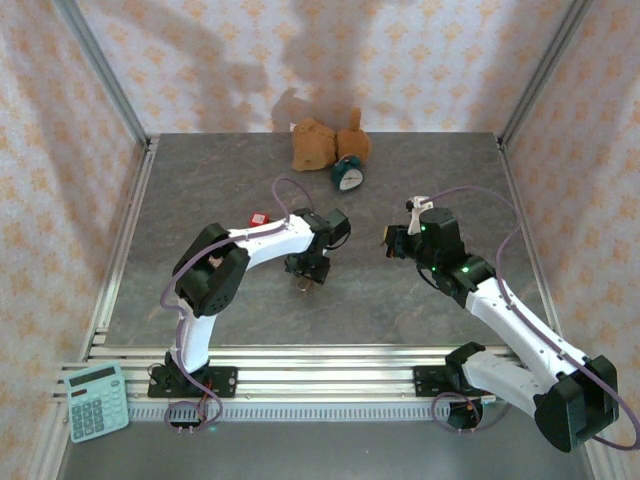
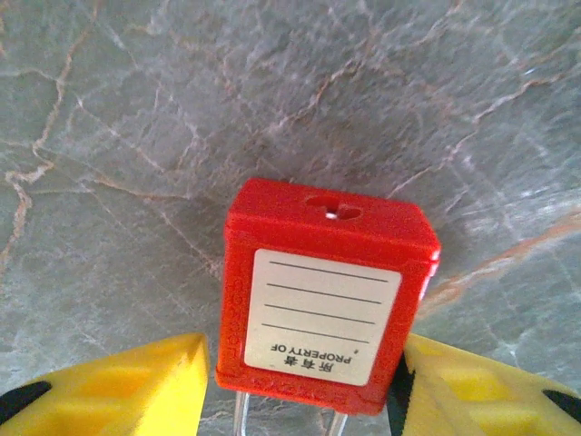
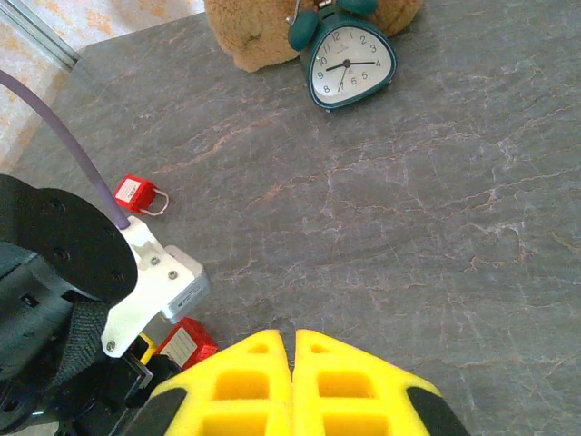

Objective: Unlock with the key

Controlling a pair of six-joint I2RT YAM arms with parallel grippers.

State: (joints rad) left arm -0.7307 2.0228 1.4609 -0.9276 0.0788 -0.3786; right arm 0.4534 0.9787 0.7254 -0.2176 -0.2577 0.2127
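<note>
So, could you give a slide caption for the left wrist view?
Red padlock between the left gripper's yellow fingers, keyhole showing.

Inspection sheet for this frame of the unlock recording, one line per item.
Surface: grey marbled tabletop.
Job's things: padlock between the left fingers, red, keyhole end pointing outward; loose padlock, red, lying beside the left arm; key too small to tell.
Clutter: teddy bear and alarm clock at the back; calculator front left.
Grippers: left pincer part open around the padlock between its fingers; right pincer shut.
Cables: purple cable looping off each arm.
Surroundings: patterned wallpaper walls, aluminium posts.
</note>
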